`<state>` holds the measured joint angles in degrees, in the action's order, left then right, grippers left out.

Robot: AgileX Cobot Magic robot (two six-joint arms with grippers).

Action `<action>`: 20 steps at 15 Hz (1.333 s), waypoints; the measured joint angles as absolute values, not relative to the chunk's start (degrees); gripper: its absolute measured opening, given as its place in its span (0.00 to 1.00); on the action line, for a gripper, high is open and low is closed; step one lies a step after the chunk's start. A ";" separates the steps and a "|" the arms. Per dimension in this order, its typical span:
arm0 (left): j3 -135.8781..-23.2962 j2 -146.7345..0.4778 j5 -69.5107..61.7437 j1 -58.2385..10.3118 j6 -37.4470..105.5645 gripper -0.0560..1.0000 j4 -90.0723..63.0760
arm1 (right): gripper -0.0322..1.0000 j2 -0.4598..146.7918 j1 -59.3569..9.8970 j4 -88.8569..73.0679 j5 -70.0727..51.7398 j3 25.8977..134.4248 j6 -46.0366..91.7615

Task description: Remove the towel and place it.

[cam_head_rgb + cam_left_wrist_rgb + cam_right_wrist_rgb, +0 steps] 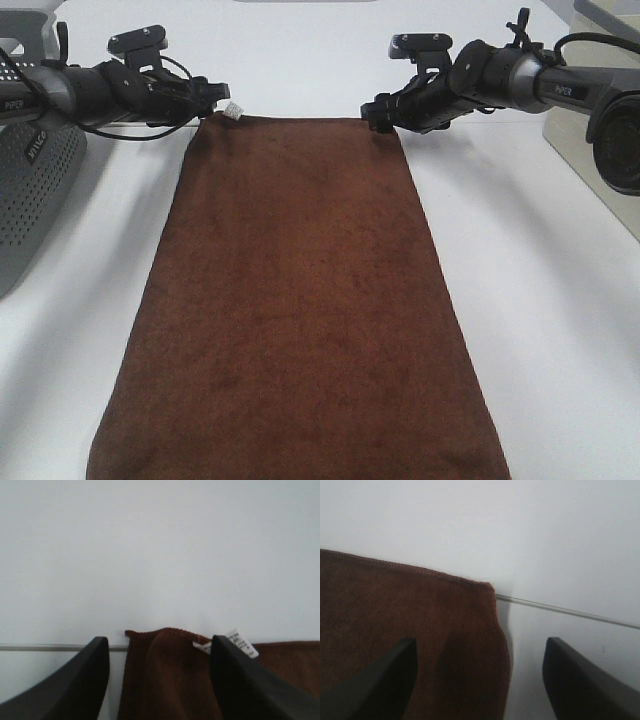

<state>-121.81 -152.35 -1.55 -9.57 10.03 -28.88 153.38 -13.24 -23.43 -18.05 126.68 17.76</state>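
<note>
The dark brown towel [300, 300] lies flat and lengthwise on the white table [540, 320], reaching from the far seam to the front edge of the view. Its small white tag [233, 110] sits at the far left corner. My left gripper [220, 103] is at that corner; in the left wrist view its jaws stand wide apart either side of the towel corner [165, 670] and tag [241, 643]. My right gripper [381, 116] is at the far right corner, jaws wide apart over the towel corner [445, 630]. Neither gripper holds the cloth.
A grey perforated basket [30, 190] stands at the left edge. A beige box [600, 160] stands at the right edge under the right arm. A thin seam [570, 612] crosses the table just behind the towel's far edge.
</note>
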 joint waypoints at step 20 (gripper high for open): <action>-133.21 -127.20 -66.29 2.98 2.64 0.75 1.03 | 0.82 120.15 -2.64 -10.77 -67.09 126.68 6.99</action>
<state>-133.21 -127.20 -66.29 2.98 2.64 1.03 120.15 -2.64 -10.77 -67.09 126.68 6.99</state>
